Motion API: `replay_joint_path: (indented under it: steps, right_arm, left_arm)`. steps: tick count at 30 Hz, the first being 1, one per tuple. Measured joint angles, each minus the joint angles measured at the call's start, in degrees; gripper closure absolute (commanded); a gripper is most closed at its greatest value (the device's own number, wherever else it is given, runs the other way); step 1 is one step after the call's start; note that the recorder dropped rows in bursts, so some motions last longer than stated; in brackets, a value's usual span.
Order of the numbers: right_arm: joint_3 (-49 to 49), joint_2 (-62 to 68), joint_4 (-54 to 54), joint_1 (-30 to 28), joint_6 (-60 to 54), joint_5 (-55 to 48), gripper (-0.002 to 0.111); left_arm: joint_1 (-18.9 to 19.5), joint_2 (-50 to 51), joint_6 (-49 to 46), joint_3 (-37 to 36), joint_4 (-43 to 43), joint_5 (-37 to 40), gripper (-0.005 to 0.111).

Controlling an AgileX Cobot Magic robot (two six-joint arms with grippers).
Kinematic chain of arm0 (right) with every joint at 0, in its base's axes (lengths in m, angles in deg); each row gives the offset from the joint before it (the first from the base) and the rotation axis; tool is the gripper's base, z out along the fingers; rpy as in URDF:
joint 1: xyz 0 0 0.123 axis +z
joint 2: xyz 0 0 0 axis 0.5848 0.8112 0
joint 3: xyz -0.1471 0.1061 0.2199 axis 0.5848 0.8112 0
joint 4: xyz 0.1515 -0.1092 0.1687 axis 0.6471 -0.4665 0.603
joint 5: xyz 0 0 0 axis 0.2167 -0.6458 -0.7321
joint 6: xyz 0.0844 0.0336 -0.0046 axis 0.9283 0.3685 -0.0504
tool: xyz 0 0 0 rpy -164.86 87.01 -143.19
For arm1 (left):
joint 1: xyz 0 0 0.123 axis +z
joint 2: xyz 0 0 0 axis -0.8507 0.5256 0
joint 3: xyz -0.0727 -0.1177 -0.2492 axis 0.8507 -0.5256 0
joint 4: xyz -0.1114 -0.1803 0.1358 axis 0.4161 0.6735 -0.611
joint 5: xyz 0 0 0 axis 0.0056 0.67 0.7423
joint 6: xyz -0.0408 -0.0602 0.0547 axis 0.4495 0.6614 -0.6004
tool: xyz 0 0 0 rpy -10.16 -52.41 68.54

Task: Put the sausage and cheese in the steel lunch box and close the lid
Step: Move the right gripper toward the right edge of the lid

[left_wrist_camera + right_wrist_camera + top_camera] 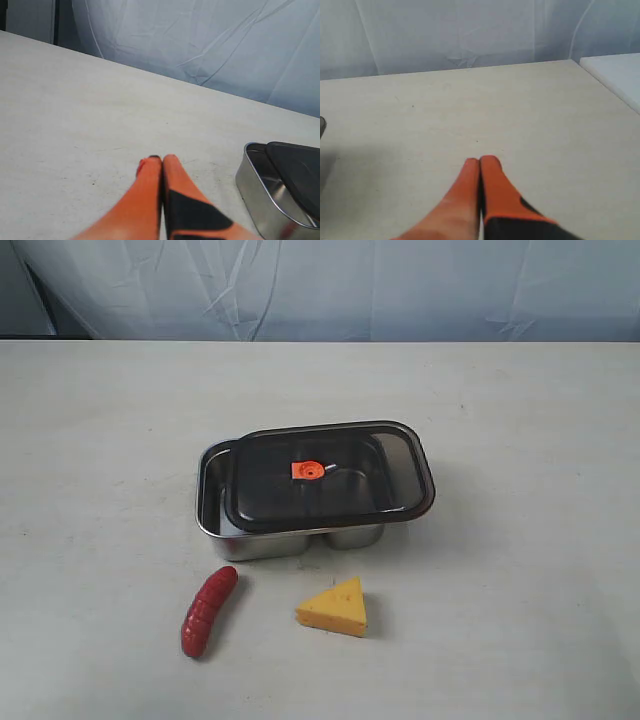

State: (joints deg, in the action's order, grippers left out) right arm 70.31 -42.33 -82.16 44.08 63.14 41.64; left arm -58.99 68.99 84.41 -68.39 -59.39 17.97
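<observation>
The steel lunch box (213, 502) stands mid-table in the exterior view, with the dark lid (330, 476) lying askew across its top, shifted right so the left part stays uncovered. An orange valve (308, 471) marks the lid's centre. In front of the box lie the red sausage (208, 610) at the left and the yellow cheese (335, 608) wedge at the right. Neither arm shows in the exterior view. My left gripper (161, 159) is shut and empty above bare table, the box corner (260, 192) and lid (297, 170) beside it. My right gripper (479, 160) is shut and empty too.
A pale tabletop (520, 420) stretches around the objects, backed by a bluish-white curtain (330, 285). In the right wrist view a white panel (617, 75) adjoins the table's edge.
</observation>
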Motion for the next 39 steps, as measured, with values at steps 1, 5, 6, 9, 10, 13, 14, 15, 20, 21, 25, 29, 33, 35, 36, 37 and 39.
replay_joint_path:
  steps: [1, 5, 6, 9, 10, 13, 14, 15, 20, 21, 25, 29, 33, 35, 36, 37, 39]
  right_arm:
    - [0.0, 0.0, -0.95, 0.0, -0.91, 0.0, 0.109]
    - [0.0, 0.0, -13.89, 0.0, -4.28, 0.0, 0.109]
    - [0.0, 0.0, -14.4, 0.0, -4.35, 0.0, 0.109]
    - [0.0, 0.0, -14.3, 0.0, -4.57, 0.0, 0.109]
    - [0.0, 0.0, -14.52, 0.0, -4.57, 0.11, 0.109]
    - [0.0, 0.0, -16.99, 0.0, -4.32, 5.56, 0.109]
    - [0.0, 0.0, -16.99, 0.0, -3.59, 9.26, 0.109]
    - [0.0, 0.0, -16.99, 0.0, -2.49, 12.84, 0.109]
    - [0.0, 0.0, -14.12, 0.0, 5.07, 40.15, 0.109]
    - [0.0, -0.02, -13.59, 0.0, 5.65, 44.8, 0.109]
    - [-0.38, -0.12, -2.63, 0.0, 7.15, 67.41, 0.109]
    - [-2.2, -0.12, 13.48, 0.0, 30.2, 59.23, 0.109]
    - [-4.81, 1.16, -4.15, 0.0, 53.96, 47.35, 0.109]
    - [-8.41, 8.27, -32.47, 0.0, 73.75, 43.32, 0.109]
    - [-11.03, 16.46, -51.86, 0.0, 87.79, 42.13, 0.109]
    - [-12.78, 22.11, -61.14, 0.0, 94.22, 42.64, 0.109]
    - [-19.27, 39.99, -75.14, 0.0, 102.52, 48.65, 0.109]
  left_arm:
    - [0.0, 0.0, 0.0, 0.0, 0.0, 0.0, 0.107]
    - [0.0, 0.0, 0.0, 0.0, 0.0, 0.0, 0.107]
    - [0.0, 0.0, 0.0, 0.0, 0.0, 0.0, 0.107]
    - [0.0, 0.0, 0.0, 0.0, 0.0, 0.0, 0.107]
    - [-0.14, 0.0, 0.0, 0.0, 0.0, 0.0, 0.107]
    - [-0.23, 0.0, 0.0, 0.0, 0.0, 0.0, 0.107]
    - [-0.23, 0.0, 0.0, 0.0, 0.0, 0.0, 0.107]
    - [-0.23, 0.0, 0.0, 0.0, 0.0, 0.0, 0.107]
    - [-0.23, 0.0, 0.0, 0.0, 0.0, 0.0, 0.107]
    - [-0.23, 0.0, 0.0, 0.0, 0.0, 0.0, 0.107]
    - [-0.23, 0.0, 0.0, 0.0, 0.0, 0.0, 0.107]
    - [-0.23, 0.0, 0.0, 0.0, 0.0, 0.0, 0.107]
    - [-0.23, 0.0, 0.0, 0.0, 0.0, 0.0, 0.107]
    - [-0.23, 0.0, 0.0, 0.0, 0.0, 0.0, 0.107]
    - [-0.23, 0.0, 0.0, 0.0, 0.0, 0.0, 0.107]
    - [-0.23, 0.0, 0.0, 0.0, 0.0, 0.0, 0.107]
    - [-0.23, 0.0, 0.0, 0.0, 0.0, 0.0, 0.107]
